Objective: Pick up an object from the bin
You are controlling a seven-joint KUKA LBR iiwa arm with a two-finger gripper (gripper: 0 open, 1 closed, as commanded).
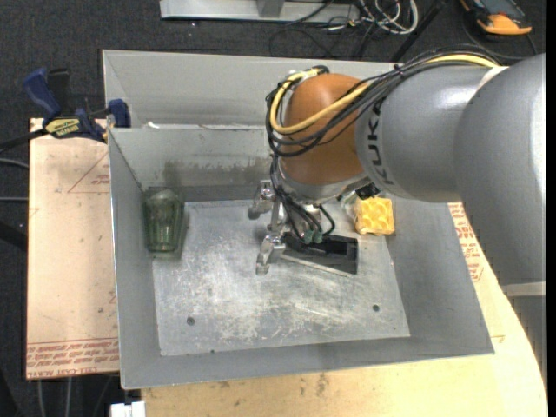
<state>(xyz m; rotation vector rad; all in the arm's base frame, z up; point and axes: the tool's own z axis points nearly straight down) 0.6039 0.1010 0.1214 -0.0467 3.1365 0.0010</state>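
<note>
1. Camera view: the tool hangs low over the middle of the bin, its two metal fingers spread apart with nothing between them
2. A flat black bar lies on the bin floor just right of the fingers
3. A yellow block sits just beyond the bar; a green glass rests well apart, by the left wall

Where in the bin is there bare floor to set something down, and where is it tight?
Bare floor runs along the front wall of the bin, and between the green glass and the end effector. Crowded right back: black flat bar under the wrist, yellow block behind it.
</note>
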